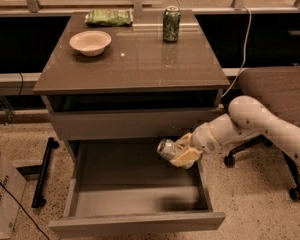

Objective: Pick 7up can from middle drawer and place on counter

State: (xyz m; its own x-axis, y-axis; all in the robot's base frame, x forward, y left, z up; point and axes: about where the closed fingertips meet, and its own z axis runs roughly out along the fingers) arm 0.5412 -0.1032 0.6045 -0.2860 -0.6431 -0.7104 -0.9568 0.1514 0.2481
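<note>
Claw (pixel 177 152) pinching 7up can (pixel 165 147), can tilted sideways, held above open middle drawer (pixel 135 223), below desk (pixel 130 66) level.

The tabletop (pixel 135 66) fills the upper centre of the frame. On it, a bowl (pixel 90 42) sits at the left, a bag (pixel 109 17) lies behind the bowl at the rear edge, and a soda can (pixel 171 24) stands upright at the rear right. Below, the middle drawer (pixel 120 189) stands pulled out. Over its right rear part, the tool (pixel 182 153) holds the 7up can (pixel 166 148) tipped sideways. A chair (pixel 275 89) stands at the right.
</note>
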